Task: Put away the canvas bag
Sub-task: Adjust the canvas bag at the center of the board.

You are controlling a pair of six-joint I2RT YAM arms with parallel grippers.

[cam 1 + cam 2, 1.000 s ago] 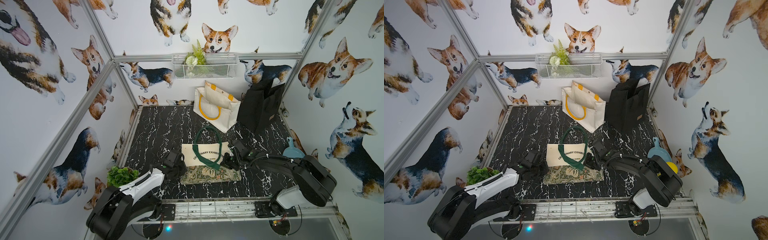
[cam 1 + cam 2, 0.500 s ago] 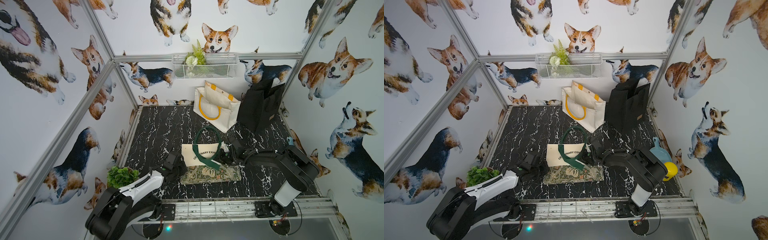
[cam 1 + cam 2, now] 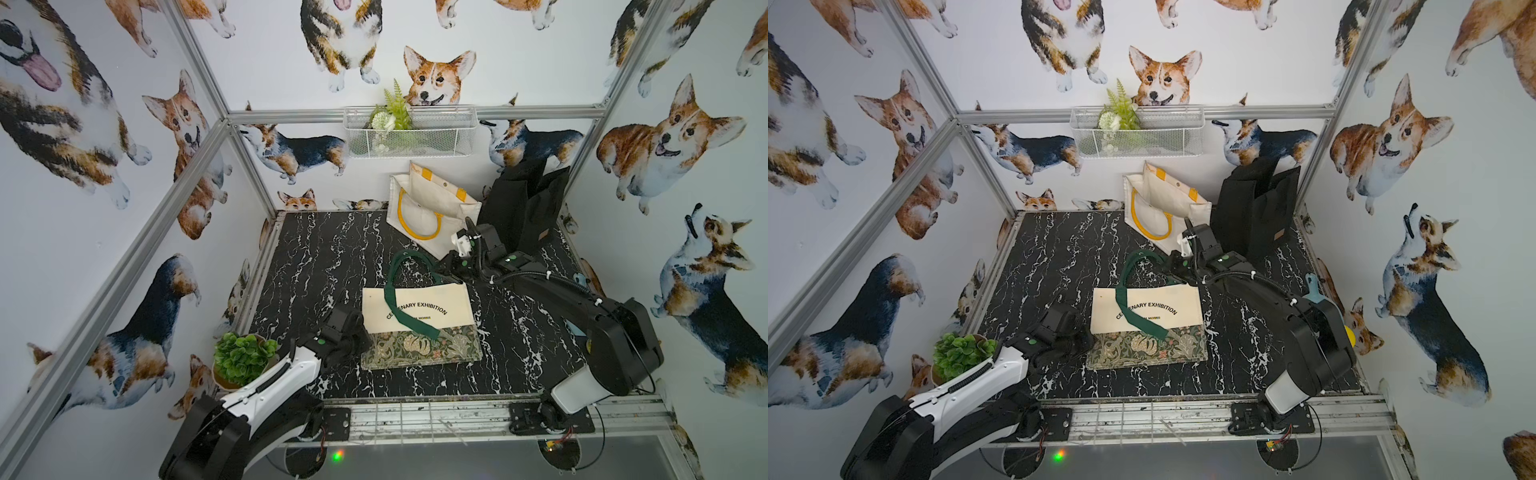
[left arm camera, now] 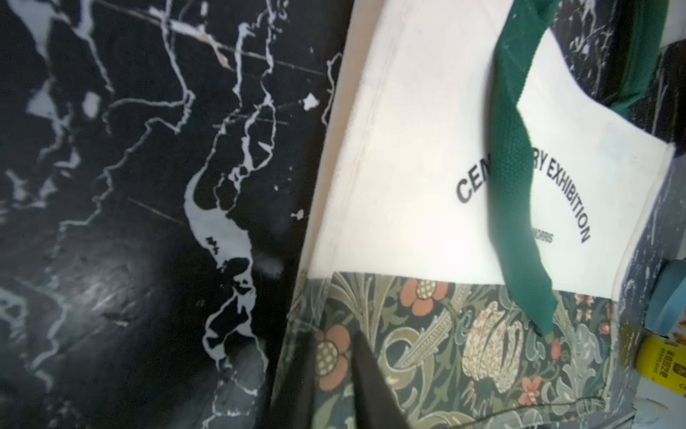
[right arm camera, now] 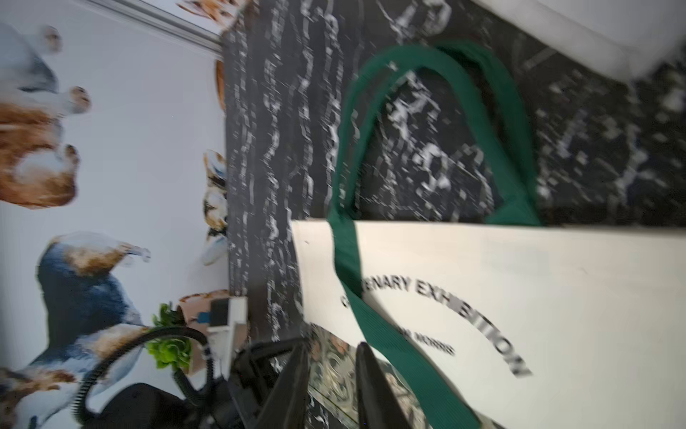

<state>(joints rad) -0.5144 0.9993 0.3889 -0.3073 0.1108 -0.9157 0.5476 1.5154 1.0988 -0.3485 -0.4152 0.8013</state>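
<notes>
The canvas bag [image 3: 453,301] [image 3: 1183,297] lies flat on the black marble table [image 3: 316,257]. It is cream with black lettering, a floral lower band and green handles [image 3: 399,266]; one strap crosses its face. My left gripper [image 3: 360,332] [image 4: 334,371] is at the bag's left edge over the floral corner, its jaws open and the fabric [image 4: 408,148] showing between them. My right gripper [image 3: 449,268] [image 5: 330,371] hovers by the bag's far right corner, open with nothing in it. The right wrist view of the bag [image 5: 557,278] is blurred.
A white tote with yellow handles [image 3: 432,208] and a black bag [image 3: 523,208] stand at the back of the table. A wire basket [image 3: 409,133] hangs on the back wall. A potted plant [image 3: 243,357] sits at the front left, and blue and yellow items [image 3: 1316,291] at the right edge.
Both grippers were shut at the bag's sides and now stand open. The right gripper has moved from the bag's right edge toward the back, to its far right corner. The bag still lies flat.
</notes>
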